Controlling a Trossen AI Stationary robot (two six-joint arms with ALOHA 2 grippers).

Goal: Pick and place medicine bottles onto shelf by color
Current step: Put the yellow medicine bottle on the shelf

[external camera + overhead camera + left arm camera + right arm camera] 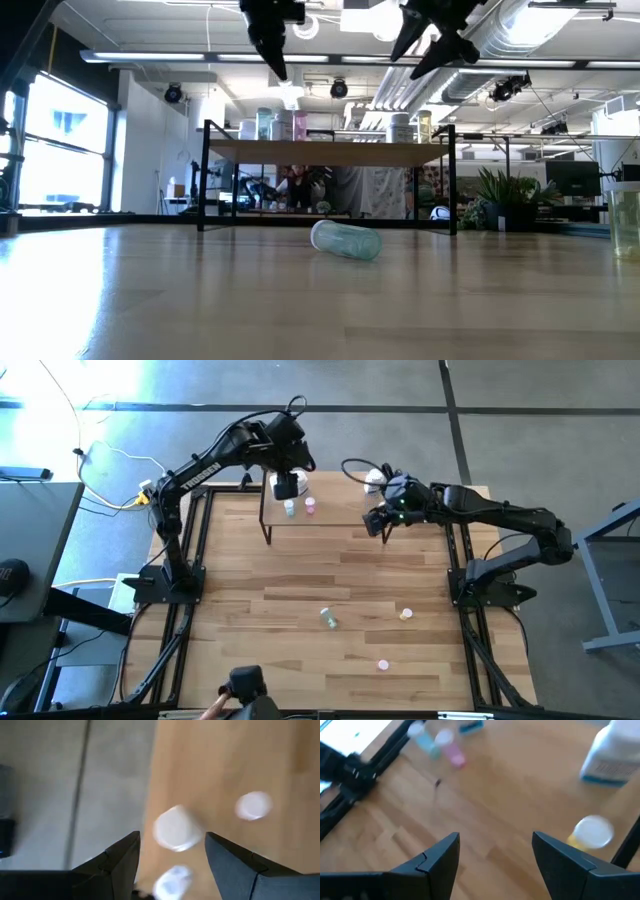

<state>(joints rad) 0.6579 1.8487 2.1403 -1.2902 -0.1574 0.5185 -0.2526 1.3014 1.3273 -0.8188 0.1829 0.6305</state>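
The shelf (345, 510) stands at the table's far middle. On its left end stand two white bottles (175, 827), a pale green one (290, 508) and a pink one (310, 506). On its right end stand a large white bottle (614, 752) and a yellow-orange one (590, 834). My left gripper (286, 478) is open and empty above the left white bottles, clear of them in the low view (272, 45). My right gripper (380, 522) is open and empty above the shelf's right part (432, 42). A pale green bottle (345, 240) lies on its side on the table.
A yellow-orange bottle (406, 615) and a pink bottle (383, 664) stand on the near part of the table, to the right of the lying green one (328, 618). A person's hand (215, 708) shows at the near edge. The clear yellow-orange bottle stands at the right.
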